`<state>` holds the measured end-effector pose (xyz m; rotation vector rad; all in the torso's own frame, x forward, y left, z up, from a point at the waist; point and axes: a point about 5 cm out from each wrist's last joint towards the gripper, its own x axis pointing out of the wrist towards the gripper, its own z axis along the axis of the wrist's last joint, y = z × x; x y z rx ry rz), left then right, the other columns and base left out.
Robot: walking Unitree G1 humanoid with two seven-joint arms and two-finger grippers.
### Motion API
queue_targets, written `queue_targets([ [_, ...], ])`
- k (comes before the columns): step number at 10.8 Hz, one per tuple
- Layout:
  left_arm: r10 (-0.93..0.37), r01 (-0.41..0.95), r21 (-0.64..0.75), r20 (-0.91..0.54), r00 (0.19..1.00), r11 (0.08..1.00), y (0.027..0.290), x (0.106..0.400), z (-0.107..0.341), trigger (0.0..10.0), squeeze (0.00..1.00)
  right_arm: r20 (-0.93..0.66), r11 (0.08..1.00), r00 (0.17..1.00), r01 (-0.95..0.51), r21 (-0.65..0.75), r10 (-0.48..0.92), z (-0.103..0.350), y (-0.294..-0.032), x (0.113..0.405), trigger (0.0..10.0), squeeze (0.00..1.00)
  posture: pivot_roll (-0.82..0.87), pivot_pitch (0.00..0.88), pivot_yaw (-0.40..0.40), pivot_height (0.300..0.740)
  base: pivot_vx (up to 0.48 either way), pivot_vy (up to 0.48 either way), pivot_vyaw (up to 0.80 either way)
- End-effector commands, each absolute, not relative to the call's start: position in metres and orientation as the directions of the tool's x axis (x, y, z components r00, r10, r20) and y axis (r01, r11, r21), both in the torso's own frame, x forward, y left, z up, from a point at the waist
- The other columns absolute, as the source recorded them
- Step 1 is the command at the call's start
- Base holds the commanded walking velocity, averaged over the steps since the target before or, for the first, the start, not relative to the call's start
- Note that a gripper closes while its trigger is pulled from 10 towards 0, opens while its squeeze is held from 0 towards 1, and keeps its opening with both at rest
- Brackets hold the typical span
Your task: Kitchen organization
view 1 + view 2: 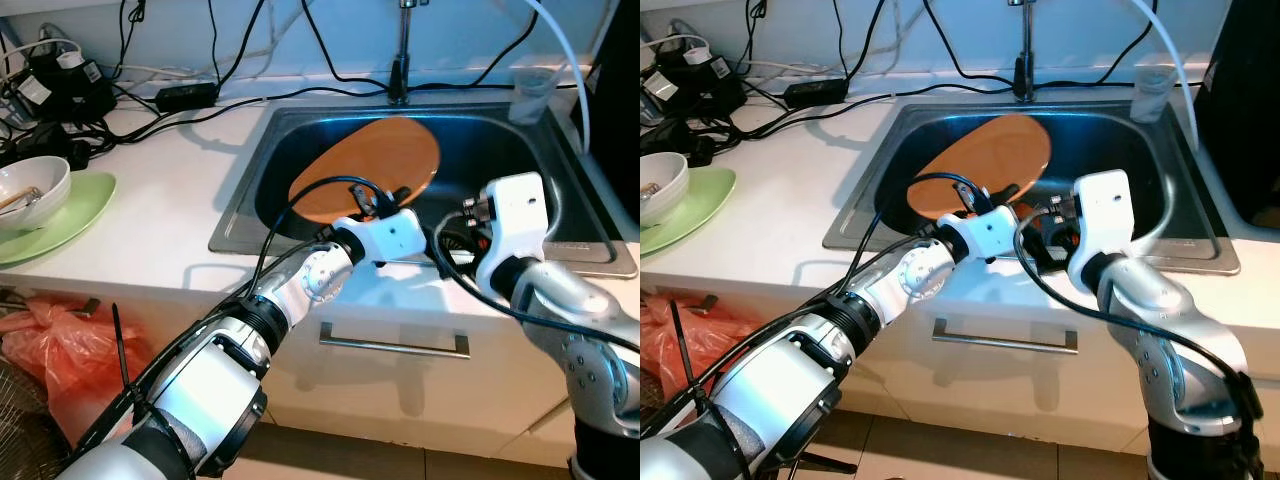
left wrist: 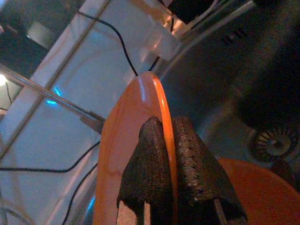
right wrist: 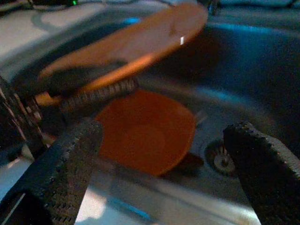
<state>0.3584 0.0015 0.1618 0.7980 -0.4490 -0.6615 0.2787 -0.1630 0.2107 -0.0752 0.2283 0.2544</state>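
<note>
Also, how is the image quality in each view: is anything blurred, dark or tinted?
Left eye view: sharp, evenly lit, blue sheen in the sink. Left wrist view: dim, blue cast; the fingers gripping the orange plate are soft. Right wrist view: dark, the plate's edge motion-blurred, the open right gripper out of focus.

A home kitchen: steel sink [image 1: 560,190] with faucet [image 1: 402,50], white counter [image 1: 150,220], dishes.

Your two head views look forward and down from above the white counter at the stainless steel sink [image 1: 560,170], sharing sink, counter and both arms. Your left wrist camera sits very close, looking along its fingers [image 2: 187,159] at the round orange plate [image 2: 136,117]. Your right wrist view faces into the basin, near the second orange dish [image 3: 145,131].
</note>
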Motion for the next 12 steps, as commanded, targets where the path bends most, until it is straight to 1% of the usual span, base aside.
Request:
queue_targets([
  [1, -0.643, 0.340, 0.752, 0.143, 0.753, 0.565, 0.012, 0.369, 0.174, 0.0, 0.00, -0.232, 0.959, 0.938, -0.276, -0.056, 0.257, 0.215, -0.160, 0.281, 10.0, 0.00, -0.21, 0.026, 0.124, 0.740, 0.000, 0.000, 0.00],
  [2, -0.629, 0.349, 0.730, 0.141, 0.764, 0.588, 0.012, 0.371, 0.177, 0.0, 0.00, -0.229, 0.956, 0.937, -0.285, -0.067, 0.264, 0.218, -0.160, 0.282, 10.0, 0.00, -0.22, 0.027, 0.119, 0.740, 0.000, 0.000, 0.00],
  [5, -0.605, 0.374, 0.715, 0.085, 0.792, 0.591, 0.013, 0.378, 0.181, 0.0, 0.00, -0.227, 0.958, 0.939, -0.279, -0.064, 0.259, 0.223, -0.163, 0.276, 10.0, 0.00, -0.25, 0.047, 0.118, 0.740, 0.000, 0.000, 0.00],
  [8, -0.566, 0.384, 0.655, 0.081, 0.820, 0.650, 0.019, 0.386, 0.191, 0.0, 0.00, -0.225, 0.956, 0.934, -0.292, -0.034, 0.277, 0.222, -0.154, 0.273, 10.0, 0.00, -0.23, 0.063, 0.121, 0.740, 0.000, 0.000, 0.00],
  [9, -0.575, 0.469, 0.578, 0.000, 0.818, 0.667, 0.020, 0.386, 0.182, 0.0, 0.00, -0.223, 0.953, 0.930, -0.303, -0.022, 0.291, 0.224, -0.149, 0.274, 10.0, 0.00, -0.23, 0.072, 0.124, 0.740, 0.000, 0.000, 0.00],
  [10, -0.586, 0.504, 0.553, -0.035, 0.810, 0.664, 0.020, 0.385, 0.178, 0.0, 0.00, -0.222, 0.951, 0.929, -0.308, -0.017, 0.296, 0.225, -0.148, 0.274, 10.0, 0.00, -0.23, 0.072, 0.124, 0.740, 0.000, 0.000, 0.00],
  [11, -0.594, 0.549, 0.513, -0.092, 0.799, 0.660, 0.020, 0.385, 0.173, 0.2, 0.00, -0.220, 0.951, 0.928, -0.310, -0.012, 0.300, 0.226, -0.146, 0.273, 10.0, 0.00, -0.23, 0.079, 0.123, 0.740, 0.000, 0.000, 0.00],
  [12, -0.613, 0.574, 0.538, -0.129, 0.780, 0.617, 0.018, 0.384, 0.171, 1.0, 0.00, -0.223, 0.951, 0.928, -0.308, -0.011, 0.298, 0.225, -0.146, 0.272, 10.0, 0.00, -0.23, 0.083, 0.124, 0.740, 0.000, 0.000, 0.00],
])
